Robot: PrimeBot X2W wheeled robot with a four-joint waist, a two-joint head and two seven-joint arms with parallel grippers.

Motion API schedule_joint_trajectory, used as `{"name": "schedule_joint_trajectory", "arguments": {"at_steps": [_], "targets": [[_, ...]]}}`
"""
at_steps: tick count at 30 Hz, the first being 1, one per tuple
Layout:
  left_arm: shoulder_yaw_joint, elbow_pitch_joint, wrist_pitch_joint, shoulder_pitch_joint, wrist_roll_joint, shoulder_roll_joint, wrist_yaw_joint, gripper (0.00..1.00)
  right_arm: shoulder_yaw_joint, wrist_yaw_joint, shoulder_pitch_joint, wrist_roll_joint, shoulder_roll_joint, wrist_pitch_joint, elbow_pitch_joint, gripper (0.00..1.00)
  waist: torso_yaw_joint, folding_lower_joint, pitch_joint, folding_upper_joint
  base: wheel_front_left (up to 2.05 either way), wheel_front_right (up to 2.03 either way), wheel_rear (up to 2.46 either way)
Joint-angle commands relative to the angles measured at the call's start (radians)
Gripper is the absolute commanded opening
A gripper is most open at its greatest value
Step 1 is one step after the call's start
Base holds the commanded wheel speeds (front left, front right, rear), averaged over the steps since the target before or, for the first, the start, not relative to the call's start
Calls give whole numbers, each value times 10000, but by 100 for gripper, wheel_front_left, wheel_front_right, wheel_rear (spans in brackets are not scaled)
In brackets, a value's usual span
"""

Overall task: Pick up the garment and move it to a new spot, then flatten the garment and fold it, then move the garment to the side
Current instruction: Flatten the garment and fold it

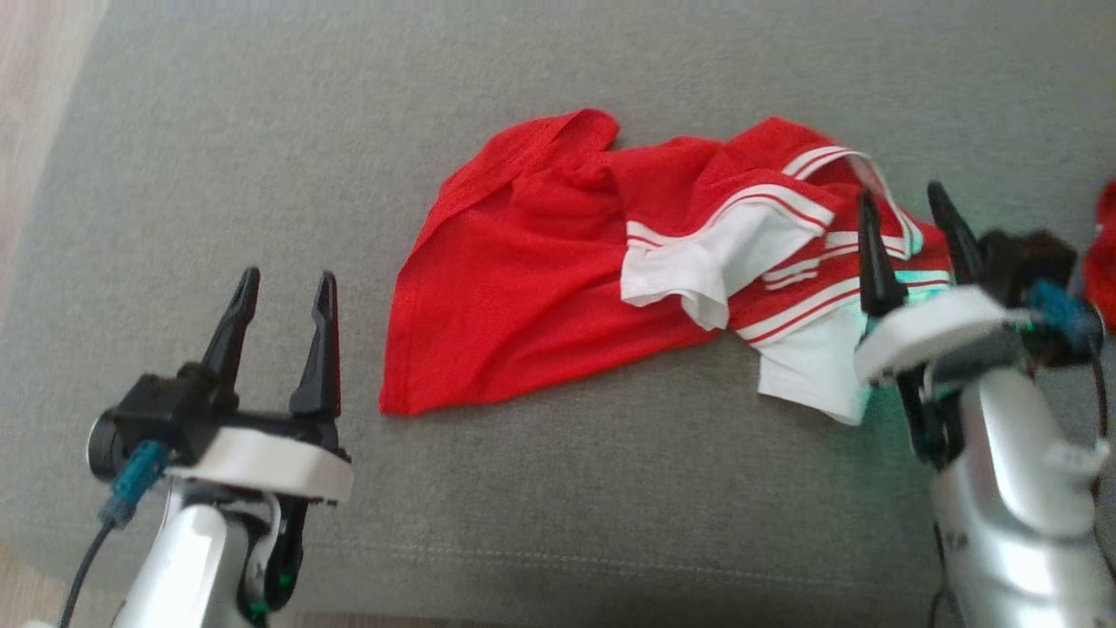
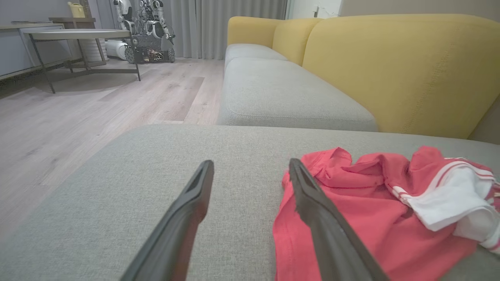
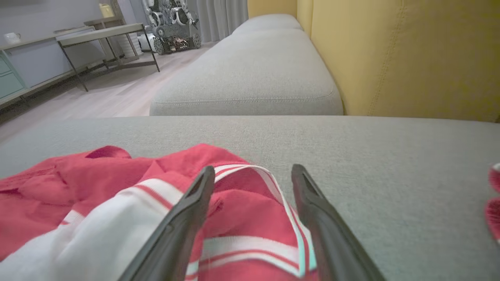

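A red garment (image 1: 540, 262) with white panels and striped trim lies crumpled on the grey sofa cushion (image 1: 540, 523). My right gripper (image 1: 904, 202) stands open over the garment's right end, its fingers spread above the striped collar (image 3: 258, 183) with nothing pinched between them. Lower left, my left gripper (image 1: 283, 286) is open above bare cushion, a short way left of the garment's near left corner. In the left wrist view that gripper (image 2: 252, 166) points past the garment's (image 2: 351, 210) left edge.
A second red item (image 1: 1103, 253) peeks in at the right edge of the cushion. Yellow backrests (image 2: 398, 66) rise behind the seat, and another grey seat cushion (image 2: 281, 93) extends beyond. A wood floor (image 2: 78, 117) with a metal-legged table (image 2: 78, 37) lies to the side.
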Motion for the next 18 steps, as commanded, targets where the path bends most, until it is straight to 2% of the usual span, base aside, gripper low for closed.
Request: {"name": "schedule_joint_trajectory", "arguments": {"at_steps": [1, 10, 18], "targets": [[487, -243, -91, -15, 95, 203, -16, 100, 283, -7, 321, 51, 121, -82, -829, 100, -250, 0, -276, 0, 0, 0, 0], [500, -130, -79, 698, 144, 315, 36, 100, 447, -7, 3225, 406, 147, 783, -4101, 100, -689, 0, -893, 0, 0, 0, 0], [407, -130, 9, 918, 109, 379, 56, 100, 334, -7, 4555, 666, 149, 1352, -5566, 100, -803, 0, -1013, 0, 0, 0, 0]]}}
